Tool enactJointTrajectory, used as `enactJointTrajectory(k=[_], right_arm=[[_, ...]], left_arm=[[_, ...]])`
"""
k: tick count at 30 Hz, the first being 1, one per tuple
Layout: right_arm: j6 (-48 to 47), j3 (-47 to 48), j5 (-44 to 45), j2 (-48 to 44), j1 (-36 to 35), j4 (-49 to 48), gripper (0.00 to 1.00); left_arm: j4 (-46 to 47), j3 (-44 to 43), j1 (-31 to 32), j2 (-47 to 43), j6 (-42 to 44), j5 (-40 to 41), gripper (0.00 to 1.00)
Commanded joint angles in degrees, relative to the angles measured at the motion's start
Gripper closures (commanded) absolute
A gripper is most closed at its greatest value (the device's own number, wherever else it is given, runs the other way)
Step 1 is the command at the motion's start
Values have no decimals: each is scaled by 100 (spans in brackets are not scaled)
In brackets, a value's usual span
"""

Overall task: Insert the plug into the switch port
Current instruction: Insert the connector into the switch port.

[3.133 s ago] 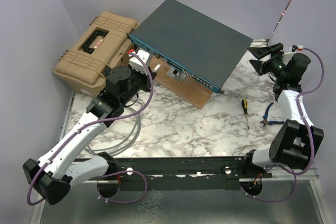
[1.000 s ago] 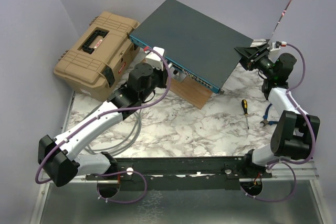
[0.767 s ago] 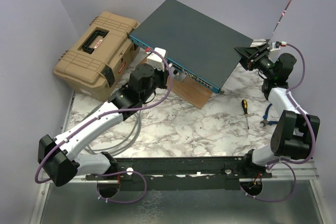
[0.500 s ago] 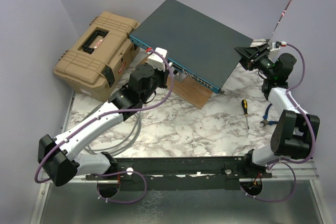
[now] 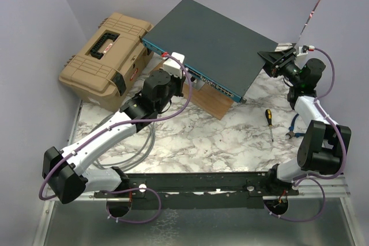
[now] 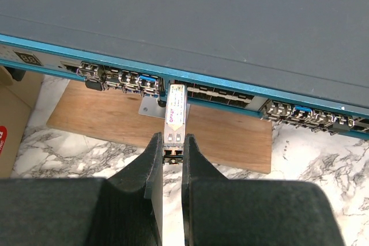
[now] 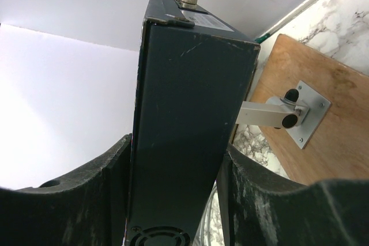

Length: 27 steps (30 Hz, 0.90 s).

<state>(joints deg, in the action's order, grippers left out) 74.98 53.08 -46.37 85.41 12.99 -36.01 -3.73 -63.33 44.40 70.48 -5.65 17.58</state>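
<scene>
— Marble table (image 5: 190, 136), lilac walls (image 5: 34, 27). Item one?
— One plug (image 6: 174, 110): small metal module, rigid, probably light and slick-sided. Your left gripper (image 6: 172, 143) pinches its rear end. Its nose points straight ahead of the fingers (image 6: 147, 171), at the switch's (image 6: 202, 21) blue port row (image 6: 219, 93). Seated or not: cannot tell. Hold it by the rear only.
— Item two?
— One switch: heavy-looking, stiff metal box. Your right gripper (image 7: 176, 162) clamps its edge from both sides.

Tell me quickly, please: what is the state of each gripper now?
Left gripper: jaws closed, holding the plug.
Right gripper: jaws closed on the end of the switch.
</scene>
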Motion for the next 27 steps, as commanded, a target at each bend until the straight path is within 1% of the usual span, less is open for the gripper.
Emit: enactJointTrajectory(k=[1,12,22,27], right_arm=[[-177,37,-109,76,-60,-292,94],[-166,60,-109,125,-60,-301,95],[-159,73,-135,152,-62,-345,95],[-159,63,-144,156,-60,-350,95]], left_arm=[[85,-174,45,45,108,38,100],[123,-301,177,22,338,-28,100],[72,-320,242,174,468,238,100],[-224,-387,237,203,499,533,100]])
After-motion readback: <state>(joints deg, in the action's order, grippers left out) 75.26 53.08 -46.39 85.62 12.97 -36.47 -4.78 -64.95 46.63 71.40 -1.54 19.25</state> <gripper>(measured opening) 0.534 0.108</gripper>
